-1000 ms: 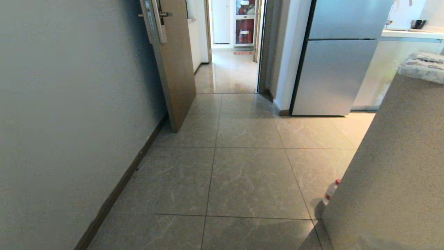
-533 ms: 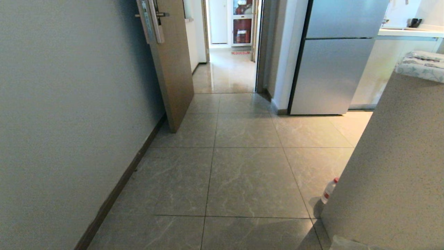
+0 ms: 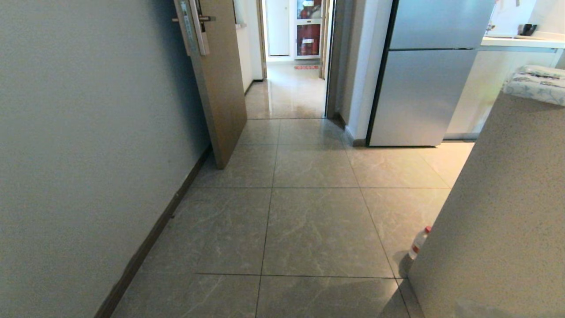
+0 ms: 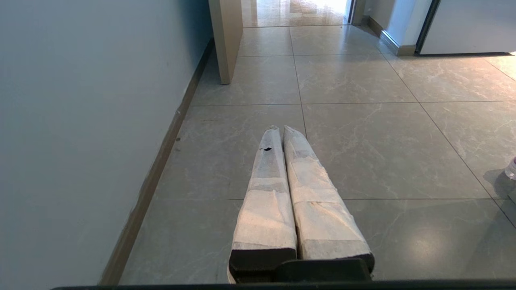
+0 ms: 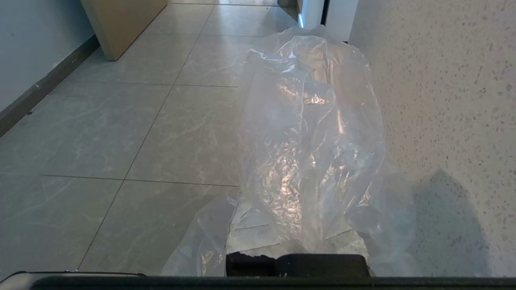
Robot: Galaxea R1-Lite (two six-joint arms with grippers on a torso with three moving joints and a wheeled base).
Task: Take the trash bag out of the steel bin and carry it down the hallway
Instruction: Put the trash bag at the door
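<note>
I looked down the hallway (image 3: 309, 212) from the head camera. The floor had shiny grey tiles. A grey wall (image 3: 88, 154) ran along the left side, and a wooden door (image 3: 220, 88) stood open past it. A big silver fridge (image 3: 423, 79) stood farther on, to the right. Close on my right was a speckled counter (image 3: 499, 212). A small water bottle with a red cap (image 3: 419, 243) stood on the floor right at the counter's foot.

I could not see either arm from the head camera. My left gripper (image 4: 281, 128) hung over the tiles with its two white-wrapped fingers pressed together and nothing between them. My right gripper (image 5: 298, 245) was pinched tight on the trash bag (image 5: 310, 133). The clear, crinkly bag covered the fingers and bunched up in front of them, beside the speckled counter. The steel bin was not in any view.
</note>
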